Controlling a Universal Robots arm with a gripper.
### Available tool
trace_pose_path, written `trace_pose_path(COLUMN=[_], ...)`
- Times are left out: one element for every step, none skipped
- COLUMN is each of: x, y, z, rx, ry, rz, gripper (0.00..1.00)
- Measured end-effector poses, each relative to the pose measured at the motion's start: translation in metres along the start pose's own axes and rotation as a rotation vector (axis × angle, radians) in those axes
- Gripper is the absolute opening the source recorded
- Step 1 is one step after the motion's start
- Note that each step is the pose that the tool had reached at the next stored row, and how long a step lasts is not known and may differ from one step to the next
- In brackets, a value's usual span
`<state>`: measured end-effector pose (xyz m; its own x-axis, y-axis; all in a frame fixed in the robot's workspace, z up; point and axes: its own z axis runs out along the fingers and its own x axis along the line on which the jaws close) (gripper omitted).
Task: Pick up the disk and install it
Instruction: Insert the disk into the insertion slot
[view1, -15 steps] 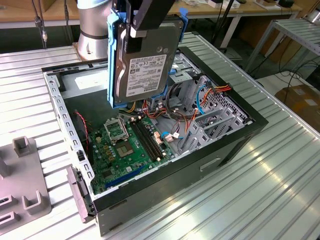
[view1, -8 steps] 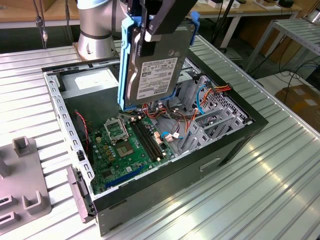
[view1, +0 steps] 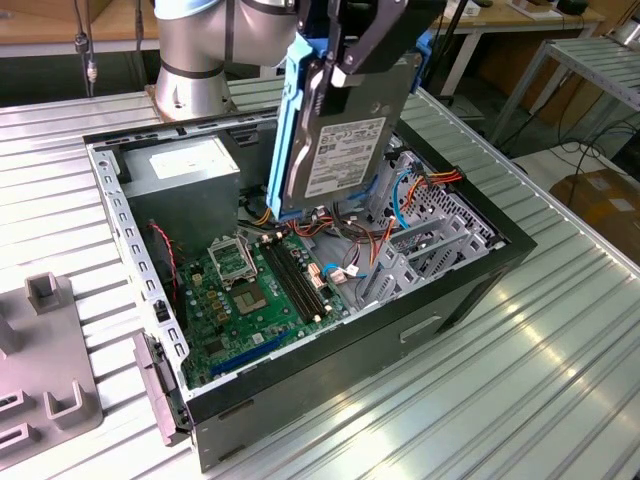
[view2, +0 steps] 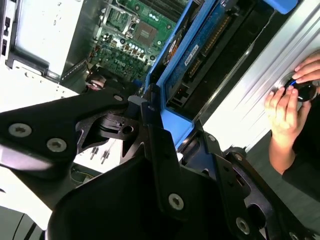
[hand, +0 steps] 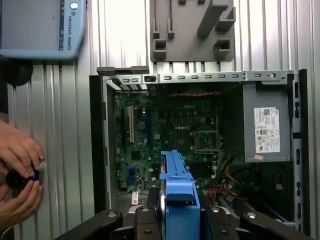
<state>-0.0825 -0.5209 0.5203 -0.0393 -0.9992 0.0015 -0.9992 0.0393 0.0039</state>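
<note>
Flat silver-grey metal disk (view1: 340, 150), blue plastic rail — clamped on edge in black claw (view1: 338, 68), hanging below it over open computer case (view1: 420, 330).

Your worktop: ribbed silver aluminium slat table (view1: 520, 340), with bright glare streaks along the slats toward the exterior view's right. At the far edge, note light wooden bench tops on white legs (view1: 500, 15). A second grey slatted metal table (view1: 600, 65) stands near a brown cardboard box (view1: 600, 205) on the floor (view1: 545, 150).
</note>
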Motion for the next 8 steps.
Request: trace_pose_path(x=[0.0005,0.0008,0.0017,0.0023,0.0028,0.0034,0.0039,0.0046], y=[-0.0044,-0.0071,-0.0124,-0.0159,-0.0183,-0.0214,-0.0237,-0.0267], z=[0.0003,0.0004,0.0007,0.0011,0.0013,0.0015,0.0016,0.0018], rx=[0.0001,0.0,0.0,0.0001,0.0001,0.0001,0.0001,0.0001], ry=[-0.0001,0.0001,0.0002,0.0,0.0,0.0001,0.0001,0.0001], rz=[0.0,0.0,0.0,0.0,0.0,0.0,0.0,0.0], gripper=[0.37,0.37,0.37,0.37,0.37,0.37,0.37,0.37])
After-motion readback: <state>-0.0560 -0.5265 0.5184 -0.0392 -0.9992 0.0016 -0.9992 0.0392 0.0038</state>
